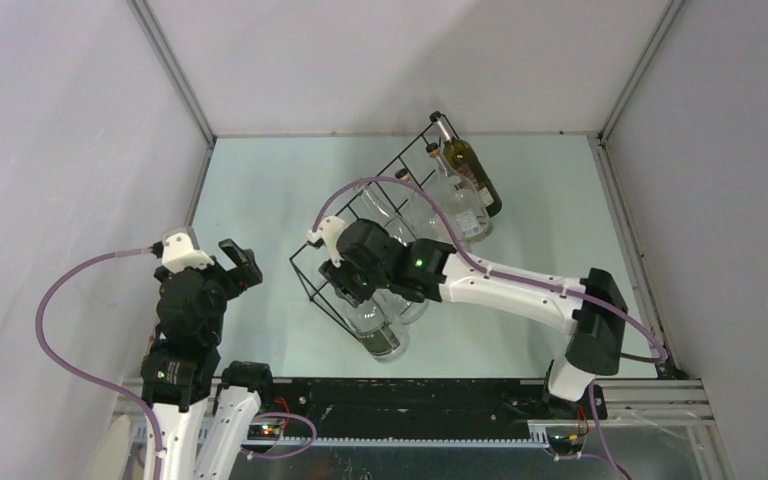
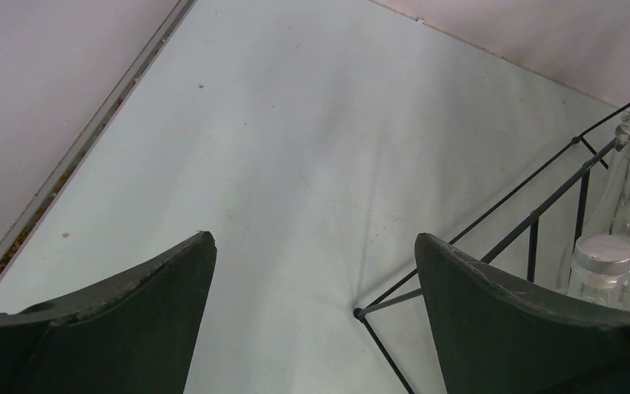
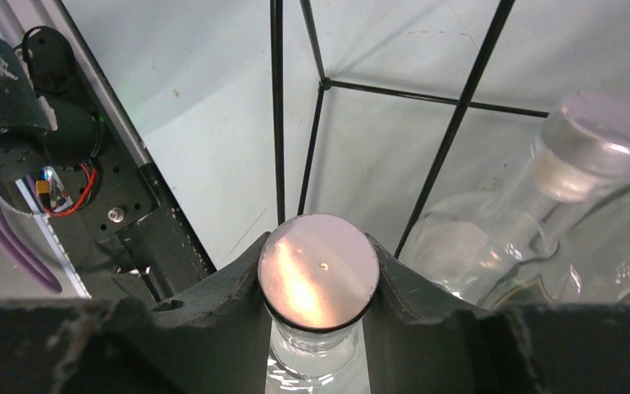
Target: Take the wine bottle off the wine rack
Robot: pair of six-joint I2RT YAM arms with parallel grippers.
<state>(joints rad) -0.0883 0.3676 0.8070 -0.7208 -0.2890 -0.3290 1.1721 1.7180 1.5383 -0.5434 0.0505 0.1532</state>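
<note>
My right gripper (image 3: 318, 250) is closed around the neck of a clear wine bottle (image 3: 312, 361), just under its pale round cap, one dark finger on each side. That bottle sits in the last compartment of the wine rack (image 2: 359, 312), at the end of the rack closest to the arm bases. The rack is a long black wire frame lying diagonally on the pale table (image 1: 260, 200). The bottle's long axis runs across the rack's length. Its capped neck points out of the side of the rack facing the left arm and appears raised, and its wide body pokes out of the opposite side, toward the right arm's base. The gripper therefore has the neck end, with the body trailing under and behind the fingers. I judge the way out is along that axis, cap first, past the thin wires on both sides of the neck. A second clear capped bottle (image 3: 599, 131) lies in the next compartment, just beside the held one. A dark wine bottle (image 1: 475, 175) rests at the rack's far end. My left gripper (image 2: 316, 238) hangs beside the rack's near corner, fingers spread wide and holding nothing. The right arm is the nearer one.
</note>
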